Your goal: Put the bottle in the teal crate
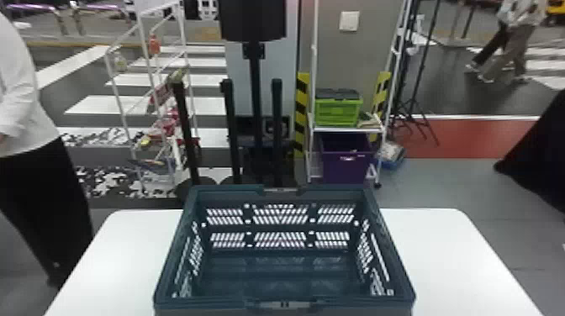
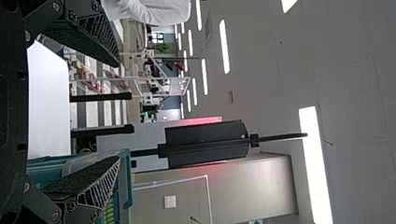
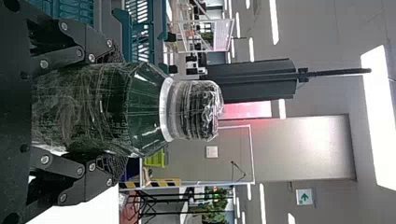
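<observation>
A grey pillar (image 1: 355, 63) rises well beyond both claws. The white table (image 1: 134, 252) stretches out ahead of the left claw (image 2: 117, 112) and lower than it. On the table sits the teal crate (image 1: 286, 303), to the right of the left claw and to the left of the right claw (image 3: 121, 109). Past the crate, well apart from either claw, a purple bin (image 1: 344, 166) sits on the lower part of a white rack, with a green box (image 1: 338, 112) above it. The left claw is spread wide, with nothing between its fingers. The right claw is pinching the dark green bottle, one finger on each side. The bottle (image 3: 93, 109) is upright, outside the crate, wrapped in clear film. Its cap (image 3: 198, 109) sticks up past the right claw's fingertips, above a white neck ring (image 3: 166, 109).
</observation>
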You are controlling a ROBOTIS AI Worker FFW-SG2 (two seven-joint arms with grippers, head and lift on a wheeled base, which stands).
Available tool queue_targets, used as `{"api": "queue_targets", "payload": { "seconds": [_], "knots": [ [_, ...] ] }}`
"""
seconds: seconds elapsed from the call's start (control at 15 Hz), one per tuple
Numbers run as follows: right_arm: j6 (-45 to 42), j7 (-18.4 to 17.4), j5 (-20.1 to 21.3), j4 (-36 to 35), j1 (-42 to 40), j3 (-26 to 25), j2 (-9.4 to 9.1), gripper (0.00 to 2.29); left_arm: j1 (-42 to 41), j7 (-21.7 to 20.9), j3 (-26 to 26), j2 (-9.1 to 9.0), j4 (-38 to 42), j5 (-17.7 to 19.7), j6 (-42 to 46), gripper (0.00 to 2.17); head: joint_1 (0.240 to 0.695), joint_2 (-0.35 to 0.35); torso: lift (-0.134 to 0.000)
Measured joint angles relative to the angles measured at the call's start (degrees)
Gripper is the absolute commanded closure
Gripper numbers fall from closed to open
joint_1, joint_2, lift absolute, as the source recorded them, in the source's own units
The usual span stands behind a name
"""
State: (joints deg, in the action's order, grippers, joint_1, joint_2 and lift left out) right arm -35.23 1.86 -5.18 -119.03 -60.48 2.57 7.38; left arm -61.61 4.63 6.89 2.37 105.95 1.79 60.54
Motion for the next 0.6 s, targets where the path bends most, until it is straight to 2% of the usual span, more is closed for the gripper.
{"api": "queue_targets", "payload": {
  "seconds": [0.6],
  "knots": [
    [0.19, 0.07, -0.18, 0.17, -0.23, -0.45, -0.17, 1.99, -0.17, 0.04, -0.3, 0.0, 0.69, -0.04, 0.28, 0.19, 0.499, 0.0, 0.0]
  ]
}}
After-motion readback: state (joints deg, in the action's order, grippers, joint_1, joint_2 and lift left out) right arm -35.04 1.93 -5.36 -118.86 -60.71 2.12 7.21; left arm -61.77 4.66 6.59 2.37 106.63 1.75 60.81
